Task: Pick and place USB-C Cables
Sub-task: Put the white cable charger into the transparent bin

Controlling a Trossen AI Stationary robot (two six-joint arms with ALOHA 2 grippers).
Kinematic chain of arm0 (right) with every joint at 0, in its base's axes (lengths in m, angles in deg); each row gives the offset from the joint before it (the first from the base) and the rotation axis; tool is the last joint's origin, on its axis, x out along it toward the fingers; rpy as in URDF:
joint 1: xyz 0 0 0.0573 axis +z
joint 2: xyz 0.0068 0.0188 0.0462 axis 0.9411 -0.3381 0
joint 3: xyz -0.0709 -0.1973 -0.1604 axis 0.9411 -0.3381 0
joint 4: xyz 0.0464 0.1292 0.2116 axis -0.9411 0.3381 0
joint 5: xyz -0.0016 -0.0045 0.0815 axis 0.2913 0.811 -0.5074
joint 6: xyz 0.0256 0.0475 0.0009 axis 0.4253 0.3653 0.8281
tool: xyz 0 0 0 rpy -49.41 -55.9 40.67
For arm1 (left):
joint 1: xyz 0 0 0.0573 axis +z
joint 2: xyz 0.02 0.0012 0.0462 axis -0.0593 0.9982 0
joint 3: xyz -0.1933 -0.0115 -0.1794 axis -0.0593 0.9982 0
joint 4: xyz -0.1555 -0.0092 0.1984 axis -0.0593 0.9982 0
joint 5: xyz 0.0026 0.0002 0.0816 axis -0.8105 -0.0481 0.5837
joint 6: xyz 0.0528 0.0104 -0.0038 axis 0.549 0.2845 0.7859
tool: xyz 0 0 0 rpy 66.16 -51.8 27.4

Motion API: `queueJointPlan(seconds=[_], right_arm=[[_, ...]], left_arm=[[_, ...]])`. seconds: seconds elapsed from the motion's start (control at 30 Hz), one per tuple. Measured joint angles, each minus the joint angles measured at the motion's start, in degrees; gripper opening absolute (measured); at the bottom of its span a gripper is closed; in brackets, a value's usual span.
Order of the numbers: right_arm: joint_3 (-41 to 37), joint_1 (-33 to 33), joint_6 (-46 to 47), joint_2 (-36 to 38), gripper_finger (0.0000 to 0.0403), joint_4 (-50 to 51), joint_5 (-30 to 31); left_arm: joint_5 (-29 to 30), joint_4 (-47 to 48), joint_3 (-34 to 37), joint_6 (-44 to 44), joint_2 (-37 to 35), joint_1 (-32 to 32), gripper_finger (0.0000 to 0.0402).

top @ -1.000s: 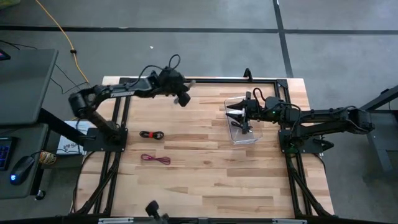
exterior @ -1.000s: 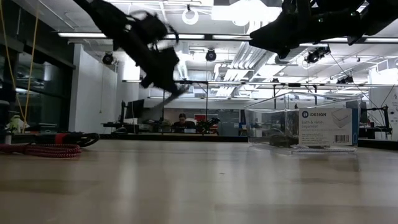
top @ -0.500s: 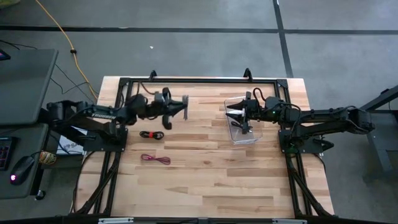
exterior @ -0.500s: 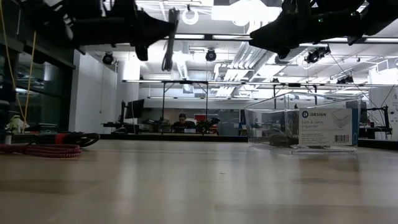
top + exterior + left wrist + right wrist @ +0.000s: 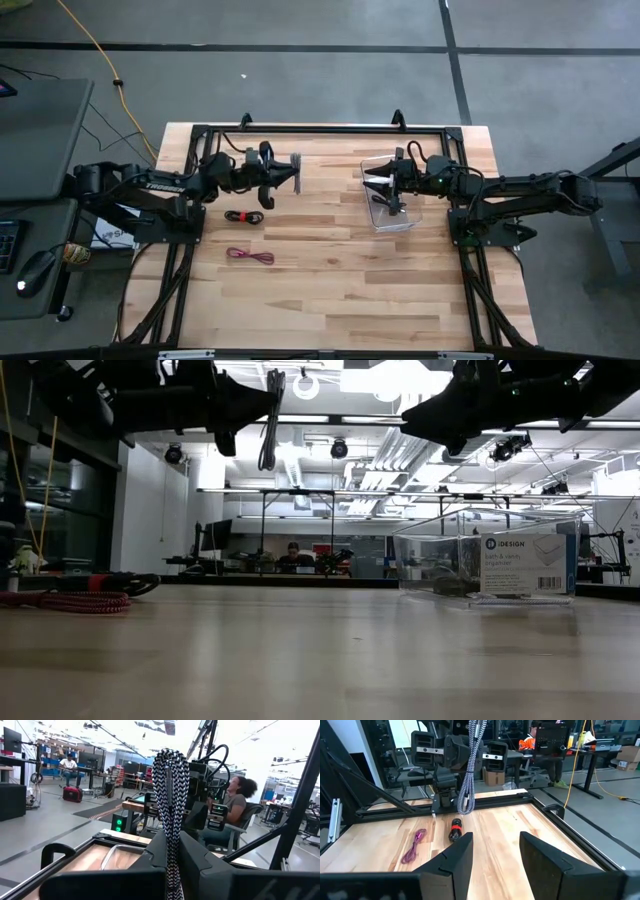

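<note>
My left gripper (image 5: 283,172) points level toward the table's right, high over the far left of the table, shut on the grey braided cable bundle (image 5: 296,170). The bundle also shows in the low view (image 5: 268,430) and the right wrist view (image 5: 468,775). The black-and-red bundle (image 5: 243,216) and the magenta-red bundle (image 5: 250,256) lie flat on the wood below it. My right gripper (image 5: 378,190) is open and empty over the clear plastic box (image 5: 405,222). The black bundle does not show plainly. My left gripper pinches the grey bundle's upper half (image 5: 171,827) between its two fingers (image 5: 155,855). The fingers come level from the table's left and lie across the bundle. The bundle stands nearly upright, its lower loop (image 5: 465,810) hanging below the fingers, clear of the table.
The clear box (image 5: 520,565) stands on the table's far right with something dark inside it. A black frame (image 5: 320,128) runs along the table's far edge and sides. A yellow cord (image 5: 100,60) lies on the floor beyond. Bare wood lies toward the near edge.
My left gripper has come up from slanting downward to level and gone a little toward the table's near edge, carrying the grey bundle, which now stands nearly upright and clear of the table.
</note>
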Motion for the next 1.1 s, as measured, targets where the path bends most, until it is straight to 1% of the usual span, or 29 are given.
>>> queueJointPlan(seconds=[0.6, 0.7, 0.83, 0.97, 1.03, 1.1], right_arm=[[0.0, 0.0, 0.0, 0.0, 0.0154, 0.0, 0.0], [0.0, 0.0, 1.3, -1.2, 0.0154, -0.4, -0.1], [0.0, 0.0, 1.6, -5.1, 0.0154, -3.2, -0.1], [0.0, 0.0, 4.1, -11.8, 0.0154, -13.3, -0.4], [0.4, 0.0, 4.6, -15.3, 0.0154, -18.6, -1.6], [2.0, 0.0, 4.7, -18.5, 0.0154, -21.1, -3.2]], left_arm=[[-0.3, 0.0, -0.1, 0.0, 0.0, 0.0, 0.0000], [-0.3, 0.0, -0.1, -0.5, 0.0, 0.0, 0.0000], [-0.3, 0.0, -0.9, -1.5, 0.1, -0.4, 0.0000], [-0.3, 0.0, -3.2, -1.0, 2.6, -3.3, 0.0000], [0.1, -0.1, -5.1, 0.5, 4.9, -5.5, 0.0000], [1.0, 0.0, -7.1, 1.6, 7.5, -7.3, 0.0000]])
